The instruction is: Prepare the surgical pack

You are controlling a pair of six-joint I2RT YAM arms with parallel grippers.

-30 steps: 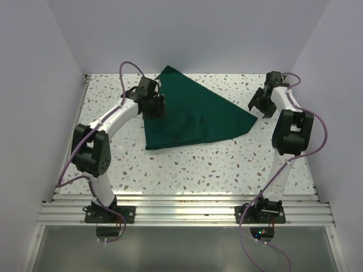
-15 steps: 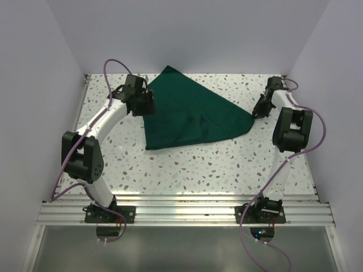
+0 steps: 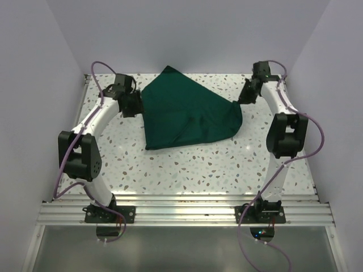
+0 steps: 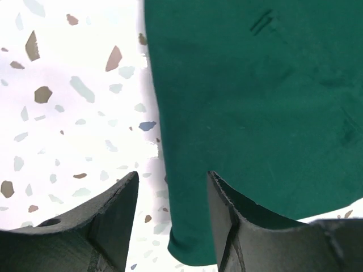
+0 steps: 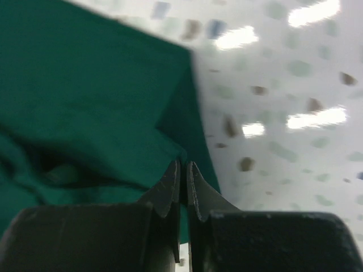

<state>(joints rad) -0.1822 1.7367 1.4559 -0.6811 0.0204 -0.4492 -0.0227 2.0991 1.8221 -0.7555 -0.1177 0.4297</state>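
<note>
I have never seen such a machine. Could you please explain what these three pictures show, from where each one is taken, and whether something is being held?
These are two robot arms, bolted at the near edge of a speckled table. The wide picture comes from a fixed camera above and behind them, so the left arm is on the left and the right arm is on the right. The two close pictures come from small cameras on the wrists. The dark shapes at the bottom of each are that arm's own two fingers. On the table lies one large dark green cloth, loosely folded. The left gripper is open, one finger on each side of the cloth's left edge, and holds nothing. The right gripper is shut, pinching the cloth at its right corner.
</note>
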